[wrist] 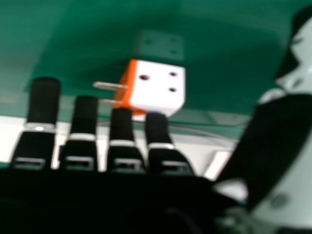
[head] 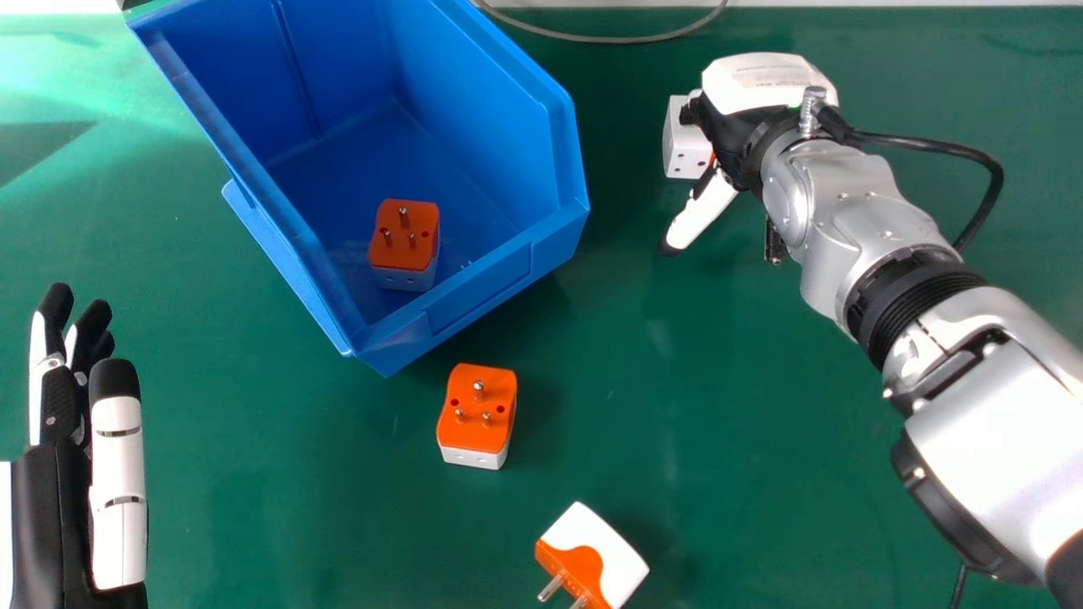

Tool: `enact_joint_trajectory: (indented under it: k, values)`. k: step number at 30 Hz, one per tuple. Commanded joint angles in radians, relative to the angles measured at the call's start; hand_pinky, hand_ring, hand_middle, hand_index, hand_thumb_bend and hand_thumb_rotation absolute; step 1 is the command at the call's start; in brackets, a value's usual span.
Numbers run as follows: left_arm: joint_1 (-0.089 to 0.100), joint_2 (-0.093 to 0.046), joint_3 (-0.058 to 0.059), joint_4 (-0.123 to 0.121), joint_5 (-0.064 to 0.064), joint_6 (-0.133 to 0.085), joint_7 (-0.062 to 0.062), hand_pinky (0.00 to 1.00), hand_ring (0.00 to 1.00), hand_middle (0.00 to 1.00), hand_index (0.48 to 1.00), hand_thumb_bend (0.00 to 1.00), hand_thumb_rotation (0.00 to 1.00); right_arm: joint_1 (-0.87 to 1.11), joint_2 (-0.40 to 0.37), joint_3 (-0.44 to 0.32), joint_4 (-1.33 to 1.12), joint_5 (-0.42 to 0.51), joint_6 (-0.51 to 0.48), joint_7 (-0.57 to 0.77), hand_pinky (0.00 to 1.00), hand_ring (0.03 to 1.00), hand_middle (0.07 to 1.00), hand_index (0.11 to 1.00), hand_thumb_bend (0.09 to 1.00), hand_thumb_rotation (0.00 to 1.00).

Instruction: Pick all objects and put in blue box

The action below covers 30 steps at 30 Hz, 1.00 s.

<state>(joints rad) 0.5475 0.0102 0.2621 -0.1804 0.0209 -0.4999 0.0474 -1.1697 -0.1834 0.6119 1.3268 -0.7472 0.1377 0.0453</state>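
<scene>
1, standing on green table [head: 761, 423]: blue box [head: 474, 313] | 2, extending nearly straight fingers, gripping nothing: right hand [head: 733, 135], left hand [head: 61, 406] | 4, resting: boxed adapter [head: 406, 245]; far adapter [head: 685, 152], at right fingertips, contact unclear; middle adapter [head: 478, 423], just outside box; front adapter [head: 601, 554], nearest robot.

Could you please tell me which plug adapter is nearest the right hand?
The adapter right of the blue box, partly hidden by the right hand; the other three lie farther away, one inside the box.
</scene>
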Motion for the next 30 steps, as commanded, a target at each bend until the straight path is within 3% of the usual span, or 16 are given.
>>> enact_joint_trajectory:
  k: [1,4,6,9,14,18,23,27,30]
  values:
    - [0.016,0.005,0.012,-0.024,-0.009,-0.011,0.0,0.94,0.95,0.95,0.975,0.42,1.0,-0.036,-0.007,-0.018,-0.006,0.015,0.007,0.01,0.52,0.738,0.815,0.81,0.761,0.35]
    - [0.016,0.006,0.012,-0.022,-0.012,-0.014,-0.002,0.93,0.95,0.95,0.977,0.41,1.0,-0.033,-0.008,-0.02,-0.006,0.012,-0.002,0.001,0.53,0.748,0.824,0.809,0.763,0.34]
    - [0.014,0.007,0.013,-0.019,-0.004,-0.017,0.001,0.93,0.95,0.95,0.979,0.4,1.0,-0.033,-0.008,-0.019,-0.005,0.009,-0.004,0.0,0.53,0.752,0.829,0.809,0.766,0.34]
    - [0.007,0.01,0.016,-0.004,-0.005,-0.029,0.001,0.92,0.94,0.95,0.979,0.39,1.0,-0.031,-0.002,-0.041,-0.007,0.029,0.003,-0.015,0.53,0.748,0.824,0.81,0.767,0.33]
    - [0.002,0.008,0.017,-0.002,0.002,-0.023,0.007,0.92,0.94,0.95,0.973,0.41,1.0,-0.035,-0.007,-0.013,-0.004,0.01,-0.005,-0.001,0.56,0.774,0.853,0.822,0.755,0.33]
    - [-0.003,0.006,0.015,0.001,-0.012,-0.018,0.003,0.92,0.94,0.95,0.974,0.41,1.0,-0.035,-0.01,-0.016,-0.007,0.019,-0.007,-0.018,0.56,0.776,0.854,0.819,0.754,0.34]
    - [-0.007,0.0,0.012,0.003,-0.004,-0.01,0.009,0.93,0.94,0.95,0.973,0.42,1.0,-0.037,-0.019,-0.002,-0.008,0.003,-0.024,-0.032,0.59,0.795,0.855,0.824,0.756,0.34]
    - [-0.014,-0.003,0.011,0.012,0.013,-0.018,0.016,0.93,0.94,0.95,0.972,0.42,1.0,-0.044,-0.024,0.005,-0.009,-0.001,-0.026,-0.05,0.59,0.802,0.857,0.828,0.756,0.35]
    - [-0.023,-0.004,0.005,0.021,0.016,-0.021,0.017,0.94,0.94,0.95,0.968,0.44,1.0,-0.045,-0.032,0.0,-0.014,0.007,-0.034,-0.07,0.59,0.802,0.858,0.839,0.769,0.36]
